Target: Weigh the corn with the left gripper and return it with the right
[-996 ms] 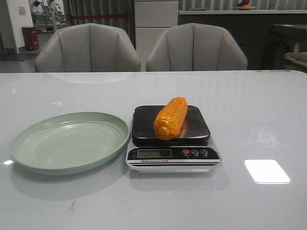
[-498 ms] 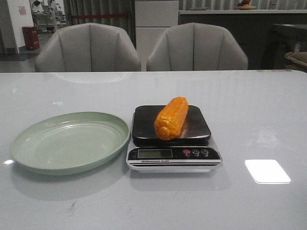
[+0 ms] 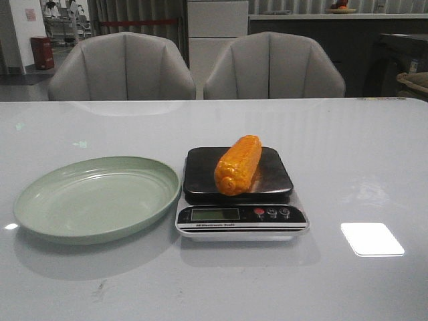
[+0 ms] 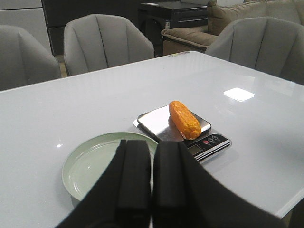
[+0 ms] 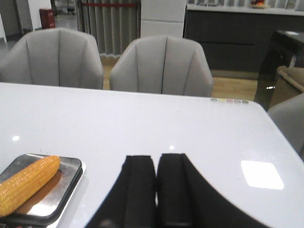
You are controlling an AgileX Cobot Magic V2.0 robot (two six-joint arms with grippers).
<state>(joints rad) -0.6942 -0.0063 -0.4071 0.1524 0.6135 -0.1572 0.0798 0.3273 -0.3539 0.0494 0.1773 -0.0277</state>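
The orange-yellow corn (image 3: 238, 164) lies aslant on the scale's black platform (image 3: 200, 167), free of both grippers. It also shows in the left wrist view as corn (image 4: 184, 119) and at the edge of the right wrist view as corn (image 5: 26, 183). My left gripper (image 4: 152, 145) is shut and empty, held back above the table on the near side of the green plate (image 4: 90, 164). My right gripper (image 5: 156, 159) is shut and empty too, hovering to the right of the scale (image 5: 61, 190). Neither gripper appears in the front view.
An empty pale green plate (image 3: 40, 200) sits left of the scale, almost touching it. The scale's display and buttons (image 3: 271, 213) face the front edge. Two grey chairs (image 3: 124, 67) stand behind the table's far edge. A bright light patch (image 3: 372, 239) lies right of the scale.
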